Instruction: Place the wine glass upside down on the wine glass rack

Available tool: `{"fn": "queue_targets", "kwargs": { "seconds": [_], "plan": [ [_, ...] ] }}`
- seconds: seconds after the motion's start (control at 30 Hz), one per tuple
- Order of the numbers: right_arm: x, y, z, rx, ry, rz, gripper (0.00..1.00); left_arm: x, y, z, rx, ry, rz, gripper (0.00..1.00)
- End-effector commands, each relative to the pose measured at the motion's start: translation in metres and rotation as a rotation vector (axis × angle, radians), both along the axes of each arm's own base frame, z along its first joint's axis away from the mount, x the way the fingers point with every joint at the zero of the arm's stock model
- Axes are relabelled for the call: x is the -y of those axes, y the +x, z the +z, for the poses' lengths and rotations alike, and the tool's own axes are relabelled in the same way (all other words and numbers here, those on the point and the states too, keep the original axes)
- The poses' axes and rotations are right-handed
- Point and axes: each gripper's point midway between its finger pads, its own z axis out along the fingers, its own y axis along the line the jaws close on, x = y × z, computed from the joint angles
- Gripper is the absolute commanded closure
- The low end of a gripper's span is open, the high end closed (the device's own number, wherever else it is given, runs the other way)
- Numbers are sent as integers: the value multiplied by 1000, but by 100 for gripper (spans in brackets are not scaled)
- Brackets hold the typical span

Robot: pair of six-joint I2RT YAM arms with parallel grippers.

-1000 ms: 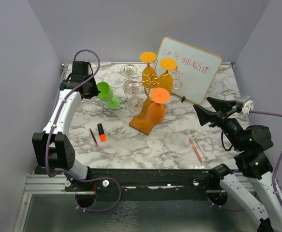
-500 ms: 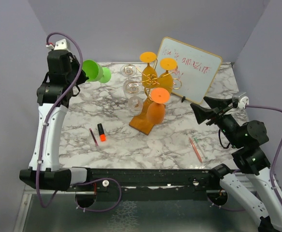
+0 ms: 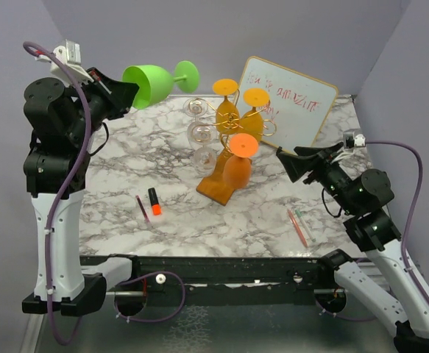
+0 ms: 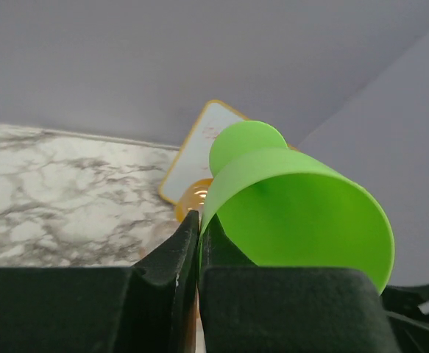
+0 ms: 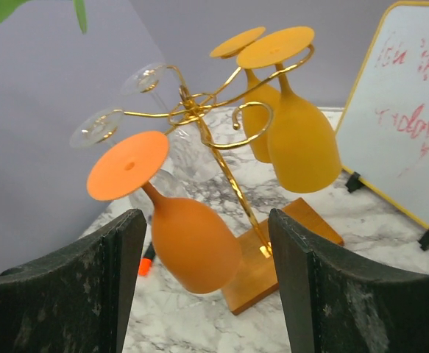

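My left gripper is shut on the rim of a green wine glass, held high on its side, foot toward the rack; in the left wrist view the green wine glass fills the right and the left gripper pinches its wall. The gold wire rack on its orange-brown base carries three orange glasses and two clear ones hanging upside down. It also shows in the right wrist view. My right gripper is open and empty right of the rack; in its own view the right gripper frames an orange glass.
A whiteboard with red writing leans at the back right. An orange marker and a dark pen lie at front left. A red pen lies at front right. Purple walls close in both sides.
My left arm has lifted the green glass off the table and raised it high. My right gripper has edged left toward the rack.
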Motion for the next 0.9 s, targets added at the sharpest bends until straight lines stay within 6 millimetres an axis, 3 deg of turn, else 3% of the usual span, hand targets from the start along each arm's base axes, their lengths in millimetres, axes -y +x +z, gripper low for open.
{"fn": "queue_targets", "kwargs": {
  "seconds": [0.0, 0.23, 0.53, 0.87],
  "plan": [
    [-19, -15, 31, 55, 151, 134, 28, 59, -27, 31, 70, -149, -367, 100],
    [-38, -28, 49, 78, 283, 280, 27, 89, -33, 29, 66, -268, -547, 100],
    [-36, -34, 66, 77, 386, 305, 22, 183, -35, 6, 42, -294, -704, 100],
    [-17, -41, 79, -11, 700, 294, 25, 224, -43, 0, 272, -289, -661, 100]
  ]
}}
